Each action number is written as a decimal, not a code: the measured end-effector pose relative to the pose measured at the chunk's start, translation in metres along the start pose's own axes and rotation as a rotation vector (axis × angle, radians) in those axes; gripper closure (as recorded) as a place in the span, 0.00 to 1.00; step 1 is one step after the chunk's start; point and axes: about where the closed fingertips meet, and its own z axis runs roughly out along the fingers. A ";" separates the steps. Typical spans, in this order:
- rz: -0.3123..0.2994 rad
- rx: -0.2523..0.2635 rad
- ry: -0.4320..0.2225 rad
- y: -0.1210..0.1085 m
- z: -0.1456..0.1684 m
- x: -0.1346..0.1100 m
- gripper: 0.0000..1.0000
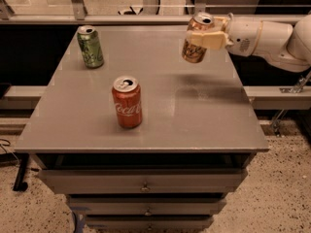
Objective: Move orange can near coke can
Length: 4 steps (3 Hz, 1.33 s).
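The orange can (195,50) is copper-coloured with a silver top and hangs tilted above the back right of the grey table (194,110). My gripper (204,37) comes in from the right on a white arm and is shut on the orange can, lifted clear of the surface. The coke can (127,102) is bright red with white script and stands upright near the table's front middle, well to the left of and nearer than the held can.
A green can (90,47) stands upright at the table's back left. The white arm (265,35) reaches in over the right edge. Drawers (143,186) sit under the tabletop. A rail and glass run behind the table.
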 end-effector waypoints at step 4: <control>0.063 -0.383 0.074 0.185 0.030 0.057 0.82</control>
